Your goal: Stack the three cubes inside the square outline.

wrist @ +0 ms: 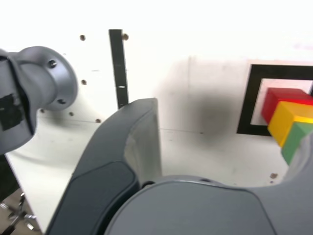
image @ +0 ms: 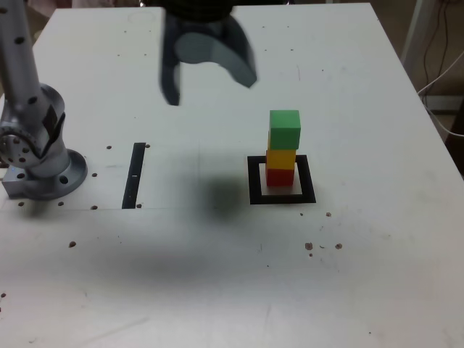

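Note:
The three cubes stand as one tower inside the black square outline (image: 281, 181): the red cube (image: 280, 176) at the bottom, the yellow cube (image: 281, 158) on it, the green cube (image: 285, 128) on top, turned slightly. My gripper (image: 210, 76) hangs open and empty high above the table, toward the exterior view's left of the tower and well apart from it. In the wrist view the tower leans out of the square outline (wrist: 246, 103) as red cube (wrist: 281, 102), yellow cube (wrist: 289, 120) and green cube (wrist: 297, 142).
The arm's grey base (image: 40, 156) sits at the exterior view's left, with a narrow black strip (image: 134, 174) beside it. Small dark holes and specks dot the white table (image: 217, 290). Cables hang past the table's right edge.

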You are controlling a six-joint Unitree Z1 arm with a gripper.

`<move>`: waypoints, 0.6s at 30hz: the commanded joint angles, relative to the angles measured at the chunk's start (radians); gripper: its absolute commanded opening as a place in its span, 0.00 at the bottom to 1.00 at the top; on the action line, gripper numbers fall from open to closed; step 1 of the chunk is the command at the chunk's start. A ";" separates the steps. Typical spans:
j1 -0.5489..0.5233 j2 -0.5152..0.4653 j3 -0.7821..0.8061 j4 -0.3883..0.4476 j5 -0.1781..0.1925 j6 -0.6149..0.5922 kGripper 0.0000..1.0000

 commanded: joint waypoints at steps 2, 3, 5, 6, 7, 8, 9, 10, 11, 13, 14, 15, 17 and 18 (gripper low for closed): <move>0.001 -0.077 0.146 -0.048 -0.015 -0.016 1.00; 0.001 -0.096 0.187 -0.066 -0.020 -0.020 1.00; 0.001 -0.129 0.263 -0.104 -0.031 -0.025 1.00; 0.001 -0.143 0.298 -0.121 -0.037 -0.027 1.00; 0.001 -0.154 0.331 -0.139 -0.042 -0.028 1.00; 0.001 -0.163 0.362 -0.156 -0.047 -0.029 1.00; 0.001 -0.170 0.391 -0.173 -0.052 -0.030 1.00; 0.001 -0.175 0.419 -0.191 -0.056 -0.030 1.00; 0.001 -0.179 0.446 -0.210 -0.061 -0.030 1.00; 0.001 -0.183 0.507 -0.256 -0.070 -0.030 1.00; 0.001 -0.184 0.532 -0.276 -0.073 -0.030 1.00; 0.001 -0.185 0.556 -0.296 -0.075 -0.029 1.00; 0.001 -0.186 0.602 -0.332 -0.077 -0.026 1.00; 0.001 -0.186 0.622 -0.348 -0.077 -0.024 1.00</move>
